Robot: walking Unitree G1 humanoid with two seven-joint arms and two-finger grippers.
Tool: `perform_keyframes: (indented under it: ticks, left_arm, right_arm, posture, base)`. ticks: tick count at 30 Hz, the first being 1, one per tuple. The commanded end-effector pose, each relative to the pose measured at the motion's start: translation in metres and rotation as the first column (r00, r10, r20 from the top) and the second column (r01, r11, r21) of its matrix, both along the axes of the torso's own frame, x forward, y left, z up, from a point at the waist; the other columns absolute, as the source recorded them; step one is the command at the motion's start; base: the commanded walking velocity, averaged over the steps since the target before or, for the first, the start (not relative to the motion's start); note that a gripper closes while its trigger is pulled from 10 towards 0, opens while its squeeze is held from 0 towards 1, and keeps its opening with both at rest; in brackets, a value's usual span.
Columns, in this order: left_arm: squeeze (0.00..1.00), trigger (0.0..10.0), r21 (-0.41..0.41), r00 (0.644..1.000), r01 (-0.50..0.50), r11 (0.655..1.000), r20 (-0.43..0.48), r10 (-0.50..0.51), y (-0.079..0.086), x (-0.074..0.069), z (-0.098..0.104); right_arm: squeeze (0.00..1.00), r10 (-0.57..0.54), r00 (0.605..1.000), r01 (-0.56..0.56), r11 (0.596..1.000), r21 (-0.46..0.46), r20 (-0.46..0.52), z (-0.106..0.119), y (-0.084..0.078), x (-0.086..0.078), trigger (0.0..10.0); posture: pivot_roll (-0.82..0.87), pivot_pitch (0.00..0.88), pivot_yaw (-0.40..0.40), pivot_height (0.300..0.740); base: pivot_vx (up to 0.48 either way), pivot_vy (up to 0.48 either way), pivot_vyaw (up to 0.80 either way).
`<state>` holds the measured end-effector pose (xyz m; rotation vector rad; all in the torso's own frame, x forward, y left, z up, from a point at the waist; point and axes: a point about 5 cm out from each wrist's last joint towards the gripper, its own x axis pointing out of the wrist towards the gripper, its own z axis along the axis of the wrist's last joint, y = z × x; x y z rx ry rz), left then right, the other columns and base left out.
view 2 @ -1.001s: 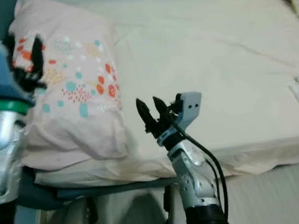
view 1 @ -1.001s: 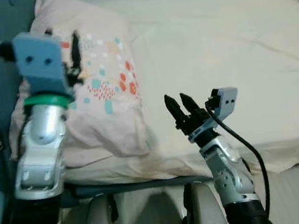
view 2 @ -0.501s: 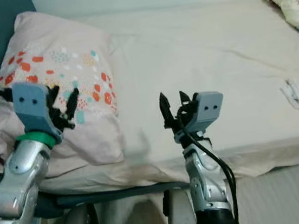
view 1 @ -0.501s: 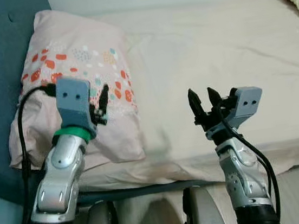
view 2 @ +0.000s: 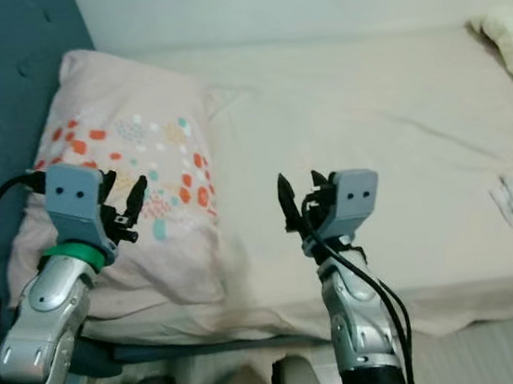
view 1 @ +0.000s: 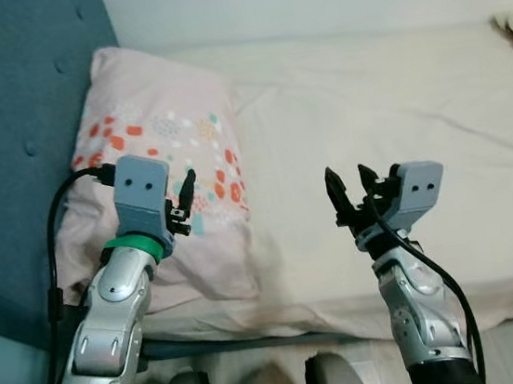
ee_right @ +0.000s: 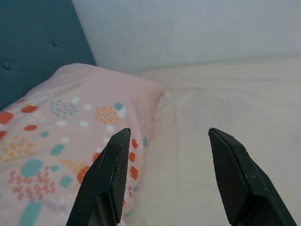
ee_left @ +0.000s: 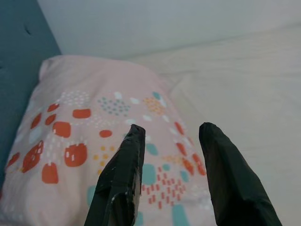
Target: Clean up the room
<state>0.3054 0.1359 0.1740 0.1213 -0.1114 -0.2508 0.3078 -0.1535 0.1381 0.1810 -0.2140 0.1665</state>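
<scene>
A pink pillow (view 1: 163, 157) with red, teal and orange spots lies at the head of the bed, against the teal headboard (view 1: 12, 109). My left gripper (view 1: 181, 190) hovers over the pillow's near half, open and holding nothing; its two black fingers (ee_left: 127, 160) frame the spotted cloth. My right gripper (view 1: 348, 173) is raised over the cream sheet (view 1: 385, 92) near the bed's front edge, to the right of the pillow. It is open too, with a wide gap and nothing between its fingers (ee_right: 113, 160).
A small white flat item (view 2: 510, 201) lies on the sheet at the right. A crumpled pale cloth (view 2: 511, 34) sits at the bed's far right corner. A white wall runs behind the bed. The mattress edge is just before my legs.
My left arm has dropped and drawn back from the pillow's far part to its near half. The right gripper rose slightly. The whole view has shifted, showing more headboard.
</scene>
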Motion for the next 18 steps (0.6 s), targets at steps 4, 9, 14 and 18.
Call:
perform_keyframes:
  ticks: [4, 9, 14, 18]
  left_arm:
    - [0.00, 10.0, -0.045, 0.992, 0.048, 0.998, -0.118, -0.053, -0.005, -0.003, -0.023]
    - [0.00, 10.0, -0.053, 0.983, 0.053, 0.997, -0.172, -0.061, -0.009, -0.002, -0.036]
    - [0.00, 10.0, -0.021, 0.977, 0.078, 0.997, -0.197, -0.081, -0.015, -0.004, -0.045]
    - [0.00, 10.0, -0.004, 0.974, 0.104, 0.995, -0.204, -0.102, -0.021, -0.005, -0.049]
  right_arm:
    - [0.00, -0.017, 0.999, 0.016, 1.000, -0.013, -0.049, -0.014, -0.003, -0.003, 10.0]
    - [0.00, -0.027, 0.995, 0.024, 0.999, -0.030, -0.093, -0.027, -0.008, -0.003, 10.0]
    - [0.00, -0.039, 0.991, 0.033, 0.998, -0.046, -0.130, -0.037, -0.012, -0.004, 10.0]
    - [0.00, -0.049, 0.983, 0.037, 0.997, -0.070, -0.179, -0.050, -0.011, -0.006, 10.0]
  posture:
    - [0.01, 0.035, 0.015, 0.721]
    - [0.01, 0.034, 0.010, 0.736]
    - [0.01, 0.032, 0.008, 0.740]
    - [0.01, 0.031, 0.013, 0.740]
  base:
    - [0.000, 0.000, 0.00]
    - [0.000, 0.000, 0.00]
    - [0.000, 0.000, 0.00]
    - [0.000, 0.000, 0.00]
